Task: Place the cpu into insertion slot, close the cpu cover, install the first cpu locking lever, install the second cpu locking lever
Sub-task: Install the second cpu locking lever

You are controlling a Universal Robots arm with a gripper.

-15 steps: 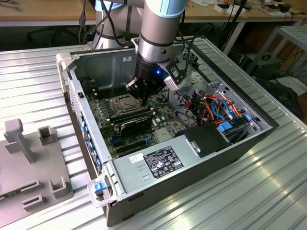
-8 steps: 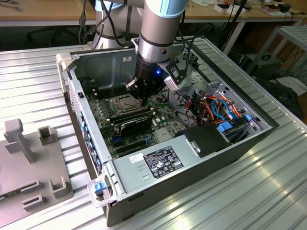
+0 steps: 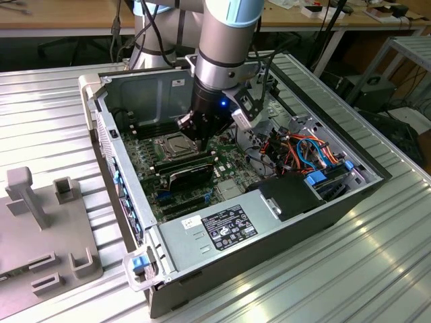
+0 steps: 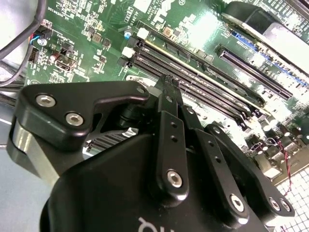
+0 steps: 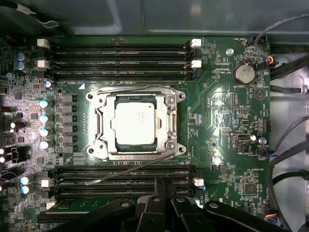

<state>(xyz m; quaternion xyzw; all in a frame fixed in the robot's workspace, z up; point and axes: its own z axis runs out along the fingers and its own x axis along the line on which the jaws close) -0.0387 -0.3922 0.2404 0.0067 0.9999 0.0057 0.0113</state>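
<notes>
In the first wrist view the silvery cpu (image 5: 135,123) lies flat in the insertion slot (image 5: 98,148) on the green board. The cpu cover (image 5: 170,121) lies down around it, and the chip shows through its window. One wire locking lever (image 5: 130,88) runs flat along the far edge of the slot. The other lever (image 5: 123,172) sticks out slantwise over the memory slots, and its free end is off the socket. My gripper (image 5: 161,183) hovers just beside that loose lever, fingers shut together with nothing between them. From the exterior view, the gripper (image 3: 200,140) hangs next to the slot (image 3: 172,144).
Rows of black memory slots (image 5: 120,55) flank the socket on both sides. A black card (image 3: 192,171) stands just in front of the socket. Coloured cables (image 3: 303,151) and a black plastic part (image 3: 229,225) fill the case's other end. Metal case walls (image 3: 145,84) surround the board.
</notes>
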